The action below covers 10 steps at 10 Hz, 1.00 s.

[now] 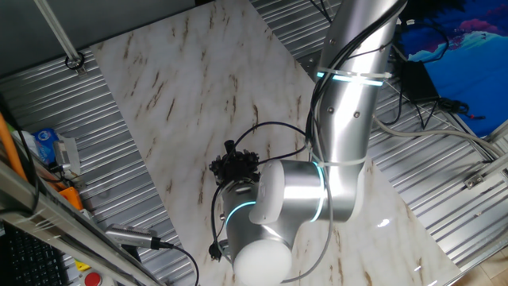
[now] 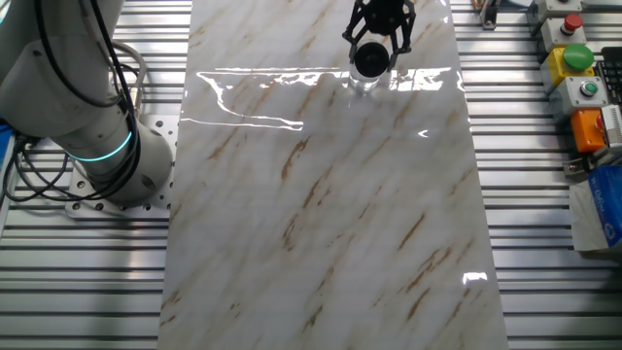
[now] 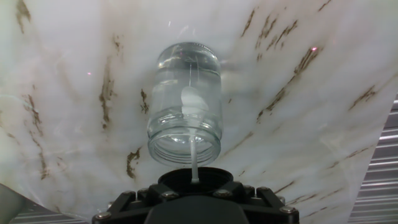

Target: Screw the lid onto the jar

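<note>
Near the top centre of the other fixed view the gripper [image 2: 377,39] grips the lid [image 2: 370,59] just above the open jar [image 3: 185,106] — nothing threaded yet — all screwing remains.

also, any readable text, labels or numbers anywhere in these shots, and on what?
None can be read.
Jar: clear glass, no label or print shows.
Lid: plain black, no marking visible.
Blue-and-white packet at the table's edge: has print, too small and blurred to read.
Button box with red and green buttons: any lettering is too small to read.
</note>
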{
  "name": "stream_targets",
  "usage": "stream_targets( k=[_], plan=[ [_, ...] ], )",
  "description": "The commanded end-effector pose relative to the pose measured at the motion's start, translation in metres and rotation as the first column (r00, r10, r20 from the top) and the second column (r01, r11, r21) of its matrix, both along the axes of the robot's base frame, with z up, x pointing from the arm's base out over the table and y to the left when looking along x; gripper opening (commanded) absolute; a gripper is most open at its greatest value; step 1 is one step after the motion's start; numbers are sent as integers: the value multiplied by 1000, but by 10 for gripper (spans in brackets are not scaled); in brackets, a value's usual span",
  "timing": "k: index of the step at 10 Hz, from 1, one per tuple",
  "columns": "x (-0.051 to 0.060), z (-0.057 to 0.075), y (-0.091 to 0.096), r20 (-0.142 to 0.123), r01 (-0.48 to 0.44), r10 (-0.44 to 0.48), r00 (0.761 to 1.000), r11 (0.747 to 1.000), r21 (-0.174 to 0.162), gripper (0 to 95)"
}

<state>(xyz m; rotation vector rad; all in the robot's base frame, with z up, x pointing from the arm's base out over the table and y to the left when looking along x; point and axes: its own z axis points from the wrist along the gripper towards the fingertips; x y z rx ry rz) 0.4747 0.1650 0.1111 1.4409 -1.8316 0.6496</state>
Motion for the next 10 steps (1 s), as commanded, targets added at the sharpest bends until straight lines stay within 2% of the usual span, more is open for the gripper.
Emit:
stream_targets(
  k=[1,4,10],
  plan=[
    [0,0,0,5,3,-3,1000,1000,1,0],
    [0,0,0,17,13,-12,1000,1000,-8,0],
    [0,0,0,18,13,-13,1000,1000,-11,0]
  ],
)
